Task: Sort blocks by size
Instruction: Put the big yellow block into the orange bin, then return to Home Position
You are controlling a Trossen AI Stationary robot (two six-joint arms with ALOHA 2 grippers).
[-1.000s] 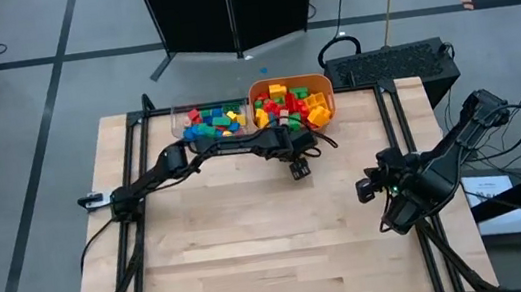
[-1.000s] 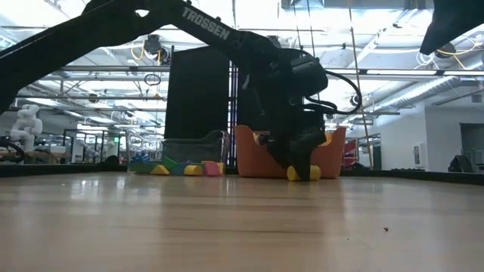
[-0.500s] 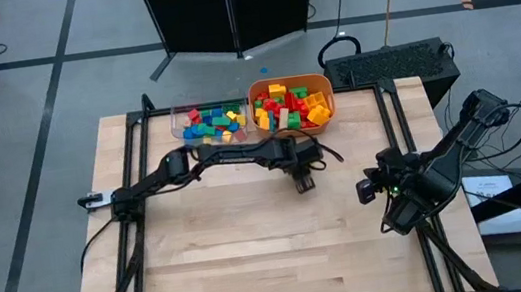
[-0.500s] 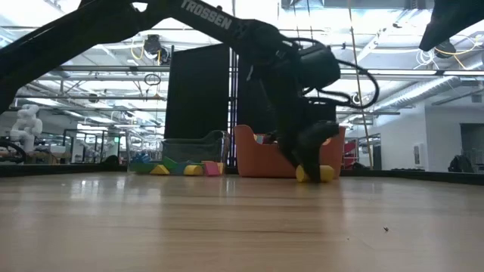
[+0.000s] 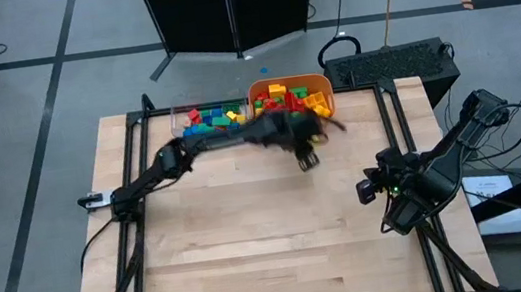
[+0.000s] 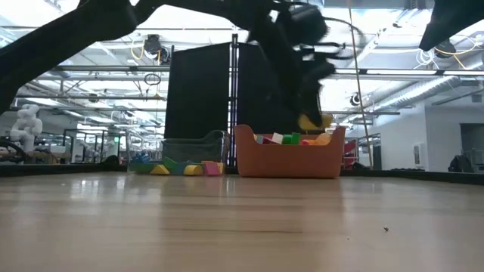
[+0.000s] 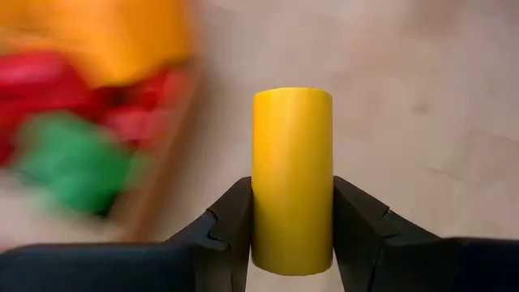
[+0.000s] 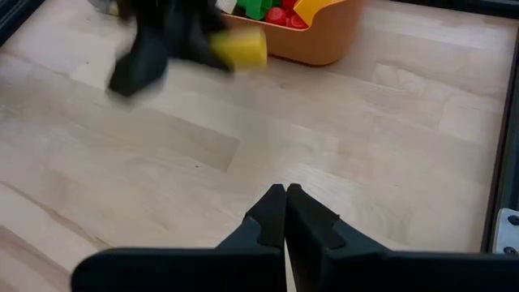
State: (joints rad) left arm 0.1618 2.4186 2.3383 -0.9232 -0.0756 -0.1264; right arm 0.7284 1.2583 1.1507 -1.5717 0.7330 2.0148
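My left gripper is shut on a yellow block with a rounded face, in the air just in front of the orange tub. In the low view the yellow block hangs above the tub's rim. The tub holds several red, yellow and green blocks. The clear tray beside it holds several blue, green, red and yellow blocks. My right gripper waits shut and empty near the table's right edge. My left gripper pinches the yellow block between its two fingers, on two opposite sides near the end closest to the wrist. The rest of the block sticks out past the fingertips. The block is lifted clear of the table, near the tub's rim height.
Bare wooden tabletop stretches from the tub and tray to the near edge. A black frame rail runs along the table's right side. A dark cabinet stands behind the table.
My left gripper, shut on the yellow block, has first slid a little toward the table's near edge at table level, then risen quickly. The block has gone from the tabletop beside the tub's front to above the tub's rim.
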